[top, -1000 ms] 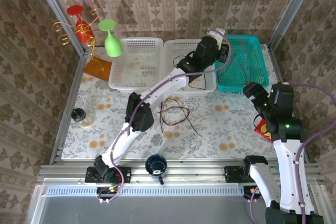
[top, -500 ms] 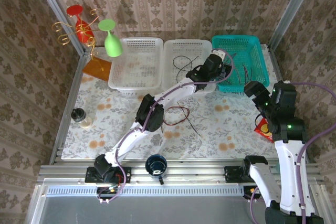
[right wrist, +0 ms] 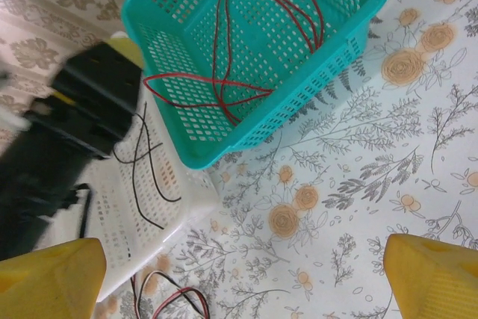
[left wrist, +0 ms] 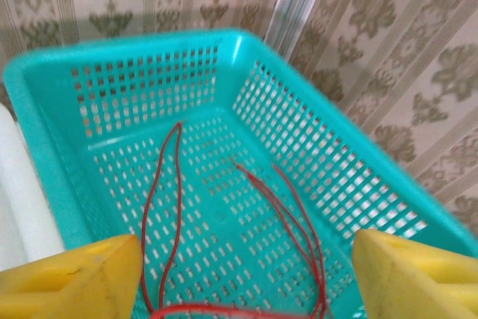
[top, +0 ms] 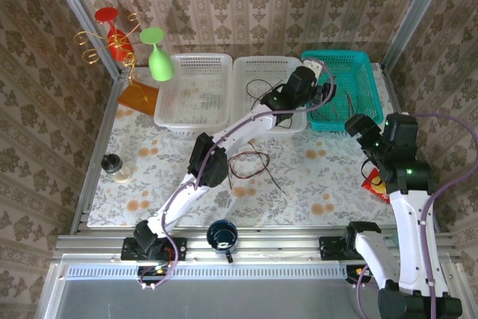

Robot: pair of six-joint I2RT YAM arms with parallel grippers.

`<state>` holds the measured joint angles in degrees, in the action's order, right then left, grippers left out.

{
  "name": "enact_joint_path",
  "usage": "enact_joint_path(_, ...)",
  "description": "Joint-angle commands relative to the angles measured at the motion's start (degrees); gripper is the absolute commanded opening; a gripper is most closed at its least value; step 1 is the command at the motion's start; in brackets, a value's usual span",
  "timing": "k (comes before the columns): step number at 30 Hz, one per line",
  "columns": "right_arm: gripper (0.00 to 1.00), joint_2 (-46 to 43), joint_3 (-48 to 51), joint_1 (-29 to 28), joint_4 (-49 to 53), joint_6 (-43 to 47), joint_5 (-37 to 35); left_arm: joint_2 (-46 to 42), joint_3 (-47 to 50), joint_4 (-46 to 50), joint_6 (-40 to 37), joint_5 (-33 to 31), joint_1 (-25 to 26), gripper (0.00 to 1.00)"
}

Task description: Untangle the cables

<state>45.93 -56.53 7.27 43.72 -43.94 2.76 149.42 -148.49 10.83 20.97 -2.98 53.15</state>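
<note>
Several red cables point(left wrist: 299, 214) lie in the teal basket point(left wrist: 45, 162), and one red loop point(left wrist: 224, 309) runs just under my left gripper point(left wrist: 246, 274). That gripper hangs over the teal basket's left part point(top: 317, 87), open, with nothing between its yellow fingers point(left wrist: 82, 282). Black cables point(right wrist: 138, 162) rest in the middle white basket point(top: 258, 110). A tangle of red and black cables point(top: 250, 163) sits on the floral mat, also seen as cables point(right wrist: 172, 300) in the right wrist view. My right gripper point(top: 357, 126) is open and empty above the mat point(right wrist: 246, 274), to the right of the tangle.
A second white basket point(top: 194, 121) stands left of the middle one. Glasses on a gold rack point(top: 123, 42) stand back left. A small jar point(top: 112, 163) is on the left, a dark mug point(top: 222, 234) at the near rail, and a red packet point(top: 371, 182) by the right arm.
My left gripper came down over the teal basket's left part and went from shut to open. The right arm shifted slightly.
</note>
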Motion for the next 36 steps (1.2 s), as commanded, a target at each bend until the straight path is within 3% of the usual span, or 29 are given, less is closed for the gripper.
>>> enact_joint_path(1, 0.97, 2.3, -0.3, 0.7, -3.5, -2.6, 3.7, -5.5, -0.8, 1.2, -2.0, 1.1, -0.1, 0.75)
enact_joint_path(7, 0.95, 10.8, 0.1, 1.2, -10.5, -4.3, 9.1, -10.4, 1.9, 4.2, -2.4, 2.1, -0.6, 0.74)
enact_joint_path(9, 0.88, 14.0, -0.4, 1.2, -13.9, -3.1, 11.8, -14.2, 5.8, 4.8, -2.1, 2.8, -1.0, 0.74)
enact_joint_path(19, 0.62, 28.1, -5.2, 0.7, -25.1, -1.4, 27.3, -41.0, 43.0, -3.6, -0.7, 2.6, -4.4, 0.74)
enact_joint_path(27, 0.51, 44.3, -12.0, -1.4, -34.3, -5.9, 29.3, -55.3, 60.5, -4.2, 0.4, -0.7, -5.2, 0.74)
enact_joint_path(32, 0.5, 55.0, -19.1, -1.6, -33.5, -6.3, 25.9, -61.2, 67.4, -3.5, 2.4, -2.1, -5.2, 0.74)
enact_joint_path(36, 0.5, 60.3, -23.7, -0.4, -32.2, -6.4, 19.0, -65.4, 72.0, -2.6, 3.2, -3.8, -5.1, 0.74)
